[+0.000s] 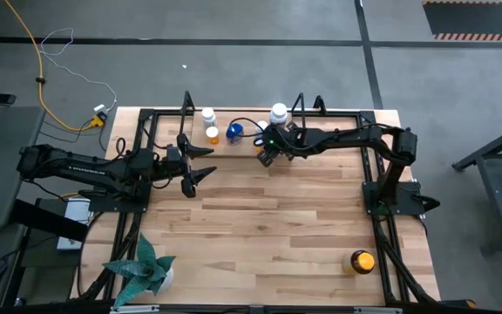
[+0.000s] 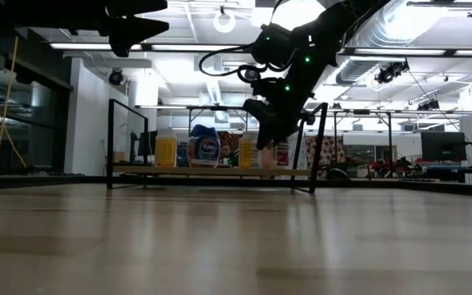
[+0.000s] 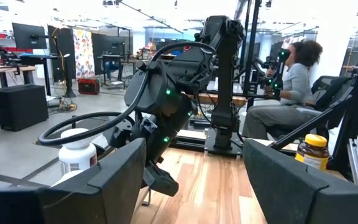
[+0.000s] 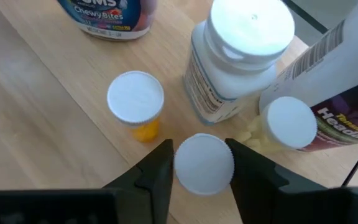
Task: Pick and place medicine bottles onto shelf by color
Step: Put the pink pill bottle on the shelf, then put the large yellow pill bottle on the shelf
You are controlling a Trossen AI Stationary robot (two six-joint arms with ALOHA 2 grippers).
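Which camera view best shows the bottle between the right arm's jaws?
The right wrist view: the white-capped bottle sits squarely between the right gripper jaws, among other bottles on the shelf floor. In the high view the arm covers it. The low view shows the gripper lowered at the shelf, the bottle unclear. The left wrist view doesn't show it.

Dark jointed arms, black looping cable, green LEDs, possibly status lights.

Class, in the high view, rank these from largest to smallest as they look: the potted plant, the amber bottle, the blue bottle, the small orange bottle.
1. potted plant
2. amber bottle
3. blue bottle
4. small orange bottle
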